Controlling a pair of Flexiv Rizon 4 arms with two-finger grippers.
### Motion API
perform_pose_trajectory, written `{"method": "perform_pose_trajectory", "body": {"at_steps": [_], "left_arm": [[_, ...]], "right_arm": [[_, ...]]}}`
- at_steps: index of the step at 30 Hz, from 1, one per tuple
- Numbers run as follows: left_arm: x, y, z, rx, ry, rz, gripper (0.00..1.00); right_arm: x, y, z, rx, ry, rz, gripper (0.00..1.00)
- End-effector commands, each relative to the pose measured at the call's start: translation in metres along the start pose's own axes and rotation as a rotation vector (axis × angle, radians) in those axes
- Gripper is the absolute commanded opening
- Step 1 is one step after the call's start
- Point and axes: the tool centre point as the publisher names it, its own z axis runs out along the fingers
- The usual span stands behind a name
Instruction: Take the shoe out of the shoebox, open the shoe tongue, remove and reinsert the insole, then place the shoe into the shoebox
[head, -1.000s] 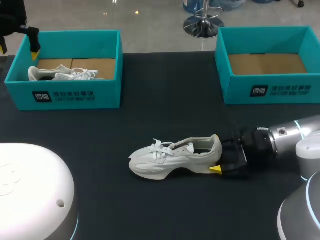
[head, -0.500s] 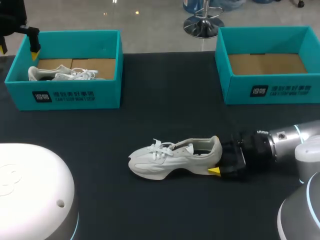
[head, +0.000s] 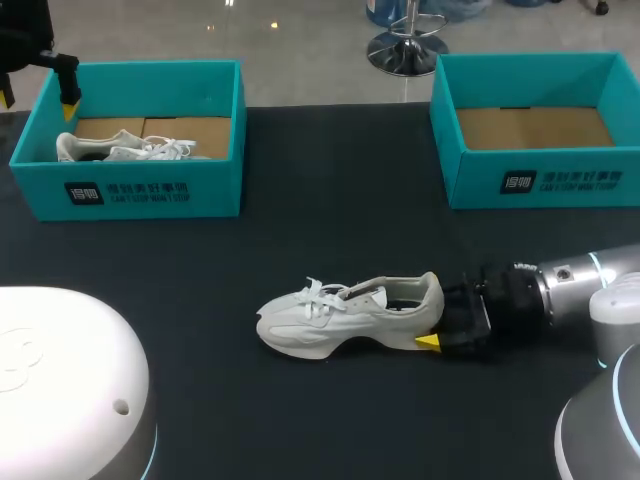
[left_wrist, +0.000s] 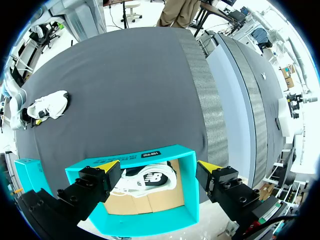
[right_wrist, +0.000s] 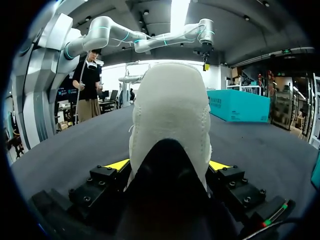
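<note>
A white sneaker (head: 350, 312) stands on its sole mid-table, toe to the left; it also shows far ahead of the left gripper as the sneaker (left_wrist: 47, 105). My right gripper (head: 436, 322) is at its heel. In the right wrist view both yellow tips press the heel (right_wrist: 170, 115) from either side, so the right gripper (right_wrist: 169, 164) is shut on it. My left gripper (left_wrist: 159, 167) hangs open above the left teal shoebox (left_wrist: 135, 159), which holds a second white shoe (left_wrist: 150, 179). The head view shows that left gripper (head: 38, 100) over the box's far left corner.
The left shoebox (head: 150, 190) stands at the back left with the second shoe (head: 125, 150) inside. A teal shoebox (head: 540, 180) with only its cardboard floor showing stands at the back right. Dark table cloth lies between the boxes and the sneaker.
My right gripper slid a little left onto the sneaker's heel and its fingers came in against it. The left arm and both boxes stayed put.
</note>
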Motion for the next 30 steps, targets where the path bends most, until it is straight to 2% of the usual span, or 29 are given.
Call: {"method": "perform_pose_trajectory", "body": {"at_steps": [1, 11, 12, 14, 16, 19, 23, 25, 27, 28, 30], "left_arm": [[0.0, -0.001, 0.0, -0.002, 0.002, 0.0, 1.0], [-0.002, -0.001, -0.003, -0.014, 0.015, -0.035, 1.0], [-0.01, -0.004, -0.006, -0.042, 0.044, -0.072, 1.0], [-0.027, -0.012, -0.007, -0.008, 0.049, -0.128, 1.0], [-0.045, -0.024, -0.007, -0.023, 0.054, -0.198, 1.0], [-0.072, -0.04, -0.004, -0.001, 0.041, -0.296, 1.0], [-0.097, -0.06, 0.0, 0.039, -0.009, -0.539, 1.0], [-0.114, -0.07, 0.006, 0.086, 0.016, -0.618, 1.0], [-0.137, -0.083, 0.014, 0.091, 0.059, -0.602, 1.0], [-0.15, -0.093, 0.018, 0.088, 0.052, -0.475, 1.0], [-0.15, -0.093, 0.018, 0.088, 0.052, -0.475, 1.0]], "right_arm": [[0.0, -0.001, 0.003, 0.004, 0.0, 0.001, 0.0], [0.0, -0.001, 0.003, 0.004, 0.0, 0.001, 0.0], [0.0, -0.001, 0.003, 0.004, 0.0, 0.001, 0.0], [0.0, -0.001, 0.003, 0.004, 0.0, 0.001, 0.0], [0.0, -0.001, 0.003, 0.004, 0.0, 0.001, 0.0], [0.0, -0.001, 0.003, 0.004, 0.0, 0.001, 0.0], [0.0, -0.001, 0.003, 0.004, 0.0, 0.001, 0.0], [0.0, -0.001, 0.003, 0.004, 0.0, 0.001, 0.0], [0.0, -0.001, 0.003, 0.004, 0.0, 0.001, 0.0], [0.0, -0.001, 0.003, 0.004, 0.0, 0.001, 0.0], [0.0, -0.001, 0.003, 0.004, 0.0, 0.001, 0.0]]}}
